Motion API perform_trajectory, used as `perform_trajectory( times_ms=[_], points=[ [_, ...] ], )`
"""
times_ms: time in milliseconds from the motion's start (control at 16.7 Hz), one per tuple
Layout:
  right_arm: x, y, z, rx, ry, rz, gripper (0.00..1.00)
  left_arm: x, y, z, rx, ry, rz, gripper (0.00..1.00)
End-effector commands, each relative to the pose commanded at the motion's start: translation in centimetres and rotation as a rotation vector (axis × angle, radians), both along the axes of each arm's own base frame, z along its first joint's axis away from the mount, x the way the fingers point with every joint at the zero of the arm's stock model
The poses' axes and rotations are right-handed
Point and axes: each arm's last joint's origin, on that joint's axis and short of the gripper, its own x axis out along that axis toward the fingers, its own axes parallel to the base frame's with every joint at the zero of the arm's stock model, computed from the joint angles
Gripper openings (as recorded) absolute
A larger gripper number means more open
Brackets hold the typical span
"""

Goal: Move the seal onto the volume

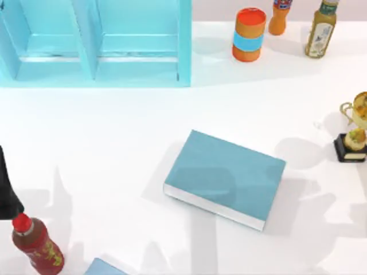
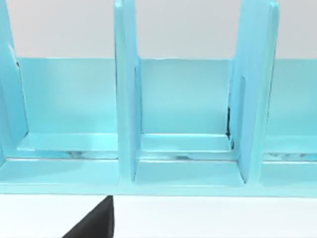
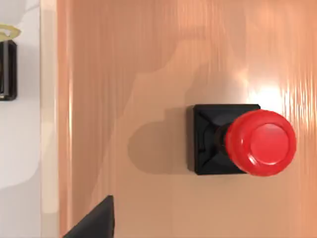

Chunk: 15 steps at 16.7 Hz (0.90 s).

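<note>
The large flat teal-blue hardcover book [image 1: 225, 177] lay at the middle of the white table [image 1: 114, 143], turned at an angle. Its plain cover faced up and its white page edges faced the near side.

And the seal? The small stamp with a glossy red round knob on a black square block base [image 3: 240, 141] stood upright on a glossy orange-tan wooden surface [image 3: 148, 59], seen from above in the right wrist view. That wood ran alongside a strip of white tabletop, where a black base with a gold rim was partly visible at the edge. The seal was not yet on the book.

A dark wedge of the right gripper [image 3: 94, 220] showed over the wood, apart from the seal. Whether it was spread or pressed together, I could not tell.

The left arm [image 1: 7, 192] sat at the table's left edge, just beyond a red-capped dark bottle [image 1: 37, 243]. Its left gripper [image 2: 94, 223] faced the light-blue shelf unit [image 1: 97, 43] at the far left, and its state could not be told either.

Along the far side stood an orange can with a blue band [image 1: 249, 34], an orange bottle [image 1: 280, 16] and a yellow-green bottle [image 1: 321, 30]. A gold trophy on a black base [image 1: 354, 134] stood at the right edge, well apart from the book. The corner of a smaller blue flat thing [image 1: 106, 268] lay at the near edge.
</note>
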Motion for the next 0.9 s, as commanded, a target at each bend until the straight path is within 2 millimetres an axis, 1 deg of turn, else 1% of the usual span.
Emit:
perform_trajectory(
  times_ms=[180,300,420,600,900],
  points=[
    [3.6,-2.8,-1.2,0.061,0.203,-0.009,1.0,0.0,0.0,0.0,0.0,0.0,0.0,1.0],
    [5.3,-4.4,-2.0,0.101,0.299,-0.012,1.0,0.0,0.0,0.0,0.0,0.0,0.0,1.0],
    [6.6,-5.6,-2.8,0.133,0.365,-0.014,1.0,0.0,0.0,0.0,0.0,0.0,0.0,1.0],
    [7.5,-6.7,-3.4,0.157,0.409,-0.015,1.0,0.0,0.0,0.0,0.0,0.0,0.0,1.0],
    [7.6,-6.5,-3.4,0.156,0.409,-0.011,1.0,0.0,0.0,0.0,0.0,0.0,0.0,1.0]
  ],
)
